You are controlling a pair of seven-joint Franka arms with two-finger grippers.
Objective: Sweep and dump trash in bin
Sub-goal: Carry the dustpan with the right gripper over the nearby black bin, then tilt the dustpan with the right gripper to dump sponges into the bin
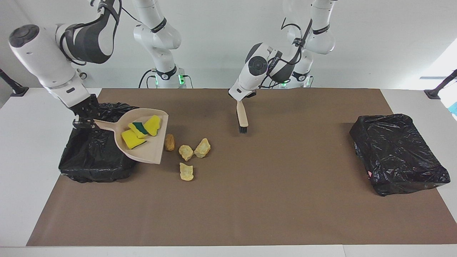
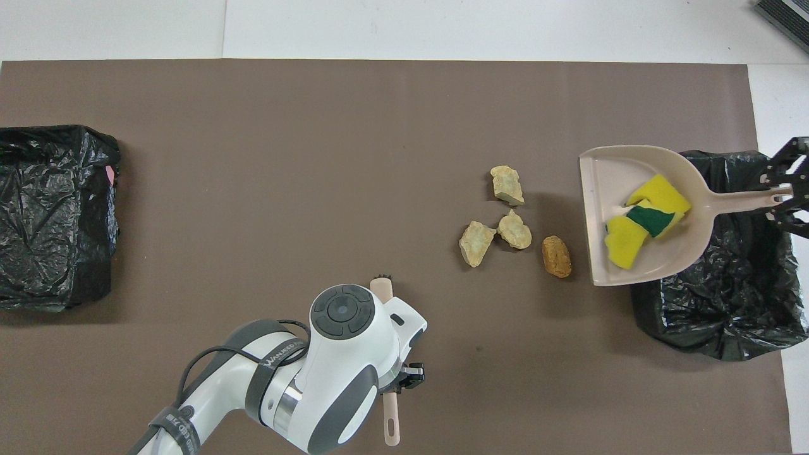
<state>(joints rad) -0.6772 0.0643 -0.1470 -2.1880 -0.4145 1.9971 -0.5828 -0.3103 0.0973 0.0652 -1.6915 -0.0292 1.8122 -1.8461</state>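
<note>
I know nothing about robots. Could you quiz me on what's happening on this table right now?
1. True or false: the dustpan holds the yellow sponge bits.
2. How many crumbly lumps lie on the brown mat?
3. What does the left tool hold: A brush, B cup, C bin?

Key: 1 true; 2 four; 3 A.

Two glossy white arms with dark grey joint covers and round grey caps. Black cables looped along the links, strapped with grey bands lettered in white. Black link-work fingers. Green lights glowing at the bases.
</note>
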